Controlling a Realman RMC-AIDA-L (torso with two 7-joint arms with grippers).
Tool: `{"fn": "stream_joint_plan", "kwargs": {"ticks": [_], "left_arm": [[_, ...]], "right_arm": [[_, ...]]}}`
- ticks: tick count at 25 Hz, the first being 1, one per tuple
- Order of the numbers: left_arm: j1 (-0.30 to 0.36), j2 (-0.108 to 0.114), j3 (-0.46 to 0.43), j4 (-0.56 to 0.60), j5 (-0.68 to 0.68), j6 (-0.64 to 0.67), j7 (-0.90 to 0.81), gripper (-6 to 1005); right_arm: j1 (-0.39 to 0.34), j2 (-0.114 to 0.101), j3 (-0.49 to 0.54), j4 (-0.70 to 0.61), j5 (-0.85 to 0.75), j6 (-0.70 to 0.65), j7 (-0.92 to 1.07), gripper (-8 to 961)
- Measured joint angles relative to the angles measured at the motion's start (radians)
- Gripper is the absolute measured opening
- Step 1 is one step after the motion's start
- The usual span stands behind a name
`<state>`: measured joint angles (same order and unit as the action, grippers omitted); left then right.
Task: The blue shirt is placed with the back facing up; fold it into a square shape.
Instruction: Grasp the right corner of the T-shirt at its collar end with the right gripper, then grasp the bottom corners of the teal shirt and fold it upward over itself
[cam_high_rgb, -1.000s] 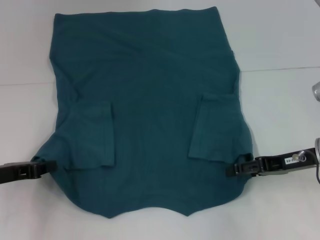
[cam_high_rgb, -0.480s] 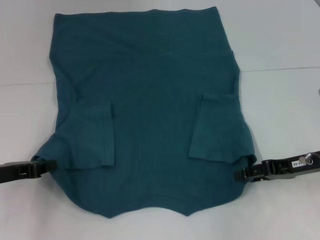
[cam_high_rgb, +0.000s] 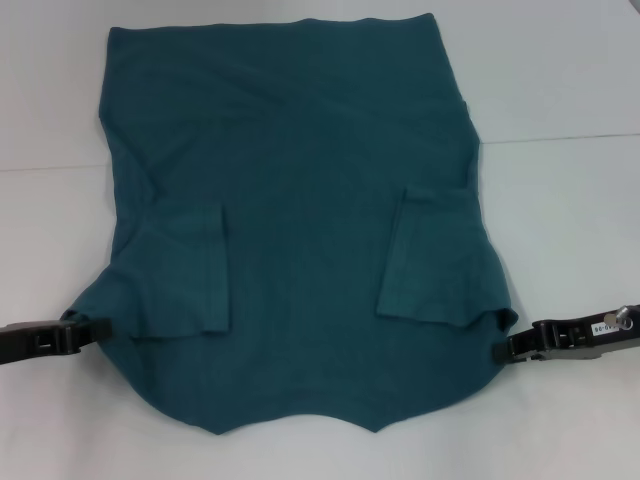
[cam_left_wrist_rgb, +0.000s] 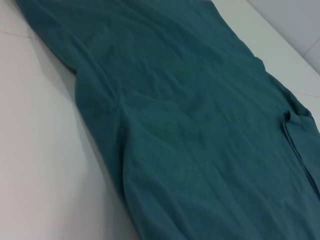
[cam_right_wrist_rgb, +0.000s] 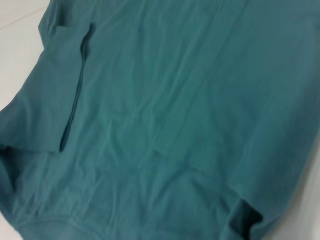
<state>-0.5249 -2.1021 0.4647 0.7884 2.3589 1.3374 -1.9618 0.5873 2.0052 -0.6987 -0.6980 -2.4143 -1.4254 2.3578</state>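
Cloth of the blue shirt (cam_high_rgb: 300, 230) lies spread back-up on the white surface (cam_high_rgb: 560, 90), sleeves folded in. The left hand (cam_high_rgb: 97, 328) and right hand (cam_high_rgb: 508, 349) touch its edges; the left grips the cloth, the right's grip cannot be told. Uneven pulls could skew folds.

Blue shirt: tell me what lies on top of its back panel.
On the dark teal-blue cotton shirt, both short sleeves are folded inward: left sleeve flap, right sleeve flap. Whatever lies beneath the shirt is covered.

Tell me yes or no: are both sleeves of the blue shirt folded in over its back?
Yes: in the head view both sleeves lie folded inward on the blue shirt.
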Motion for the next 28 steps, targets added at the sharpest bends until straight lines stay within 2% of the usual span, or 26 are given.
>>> {"fn": "stream_joint_plan", "kwargs": {"ticks": [9,13,19,28], "left_arm": [[-0.003,0.001,0.0,0.0,-0.001,0.0,-0.003,133],[-0.003,0.001,0.0,0.004,-0.001,0.004,-0.008,135],[0.005,0.008,-0.011,0.018,-0.002,0.062,-0.024,137],[0.03,0.014,-0.098,0.022,-0.012,0.21,-0.025,141]], "right_arm": [[-0.003,0.0,0.004,0.0,0.004,0.011,0.002,153],[-0.016,0.001,0.04,0.0,0.007,0.011,-0.023,56],[-0.064,0.009,0.121,-0.002,0.031,-0.023,-0.11,56],[-0.165,0.0,0.198,0.005,0.127,-0.058,-0.253,56]]}}
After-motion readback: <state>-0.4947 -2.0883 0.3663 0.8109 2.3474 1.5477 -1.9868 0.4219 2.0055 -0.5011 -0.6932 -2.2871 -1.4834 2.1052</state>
